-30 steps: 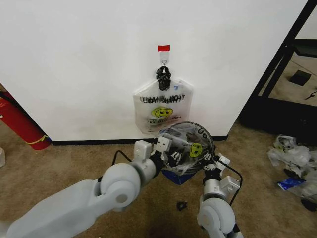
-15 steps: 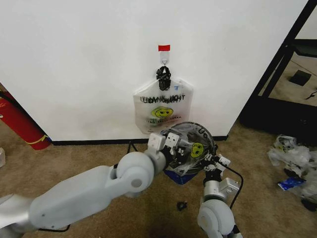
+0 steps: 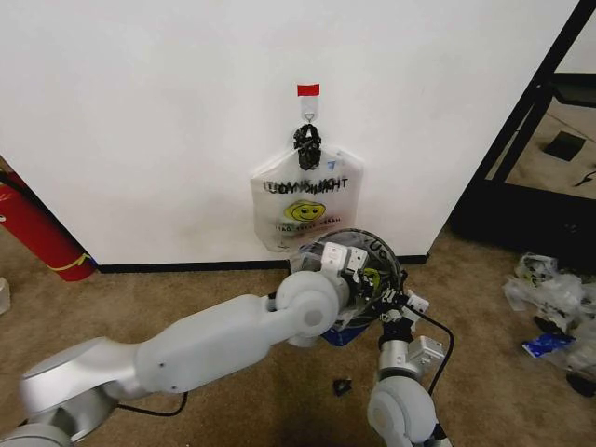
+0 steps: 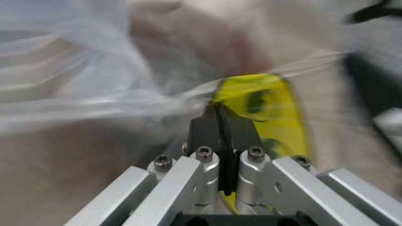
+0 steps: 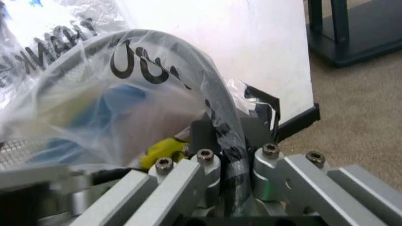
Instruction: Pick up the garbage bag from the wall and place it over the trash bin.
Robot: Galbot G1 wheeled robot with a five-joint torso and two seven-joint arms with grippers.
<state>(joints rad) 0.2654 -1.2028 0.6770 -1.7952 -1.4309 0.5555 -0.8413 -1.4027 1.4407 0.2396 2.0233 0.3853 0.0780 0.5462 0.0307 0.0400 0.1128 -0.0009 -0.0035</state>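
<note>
The left hand point(image 4: 220, 141) pushes down and the right hand point(image 5: 229, 155) clamps the thin clear plastic garbage bag point(image 5: 125, 103) over the round black mesh trash bin point(image 3: 386, 256); seating remains.

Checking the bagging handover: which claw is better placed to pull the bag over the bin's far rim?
Probably the right claw: it pinches the garbage bag at the trash bin's rim.

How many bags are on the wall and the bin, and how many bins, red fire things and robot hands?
Bags: 2 (white smiley-face plastic bag on the wall hook, thin clear plastic garbage bag over the bin)
Bins: 1 (round black mesh trash bin)
Fire extinguishers: 1 (red cylinder fire extinguisher)
Robot hands: 2 (left hand, right hand)
Total: 6
</note>
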